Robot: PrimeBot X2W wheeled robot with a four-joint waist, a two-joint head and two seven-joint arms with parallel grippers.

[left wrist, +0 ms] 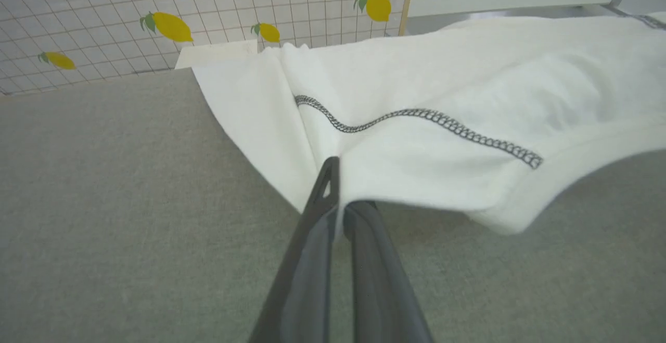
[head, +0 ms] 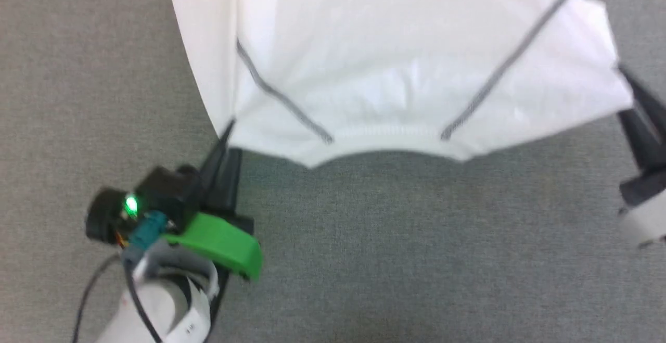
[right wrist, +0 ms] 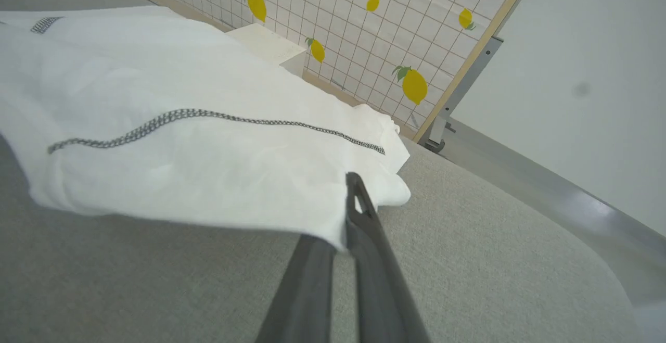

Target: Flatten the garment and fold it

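My left gripper (head: 229, 128) is clenched on one shoulder edge of the white raglan-seamed shirt (head: 390, 56), and my right gripper (head: 627, 80) pinches the opposite shoulder. The neckline spans between my fingertips, and the body spreads beyond them over the grey mat (head: 364, 244).

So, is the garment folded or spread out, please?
Spread out: the garment is open, both seams showing, near corners pinched by the left gripper and right gripper.
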